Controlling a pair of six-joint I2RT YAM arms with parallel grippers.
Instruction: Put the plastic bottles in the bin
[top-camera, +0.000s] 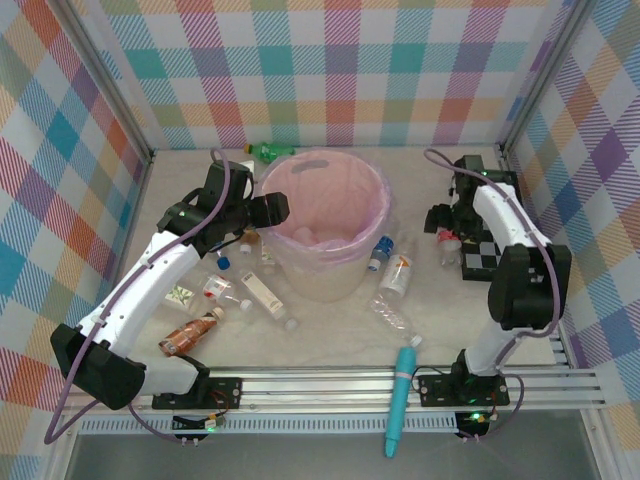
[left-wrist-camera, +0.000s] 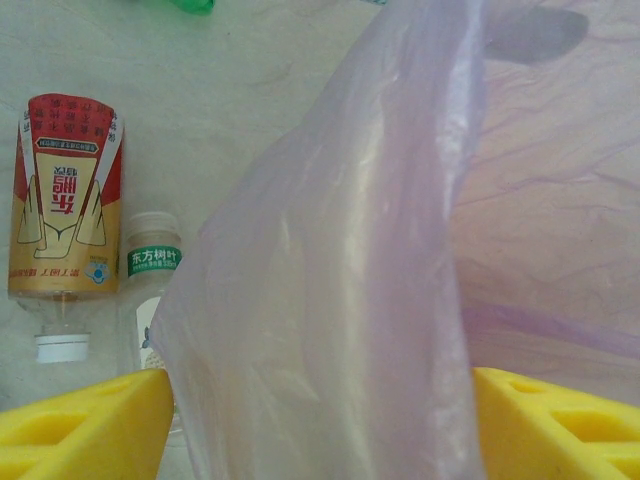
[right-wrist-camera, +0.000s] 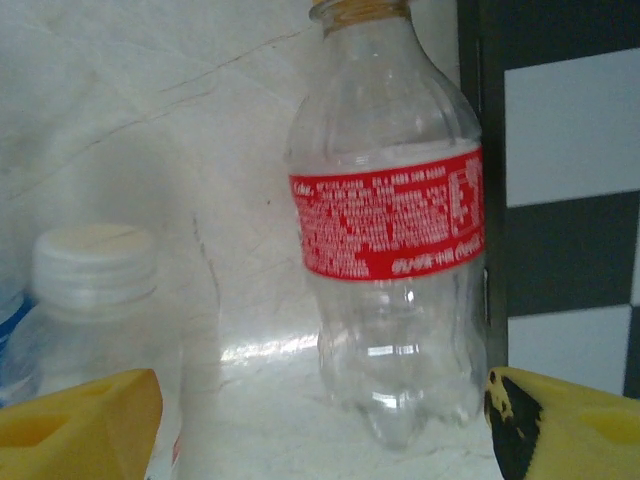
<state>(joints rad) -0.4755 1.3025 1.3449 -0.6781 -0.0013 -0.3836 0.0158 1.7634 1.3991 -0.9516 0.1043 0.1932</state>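
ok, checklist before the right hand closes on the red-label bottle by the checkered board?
1. Right hand open: ok.
2. Red-label bottle between its fingers: ok, but nearer the right finger.
3. Bottle free of the checkered board: cannot tell, they sit close together.
4. Left finger clear of the white-capped bottle: not ok, it may get nudged.
5. Bin rim free for the drop: not ok, the left hand is at the rim with the pink liner between its fingers.
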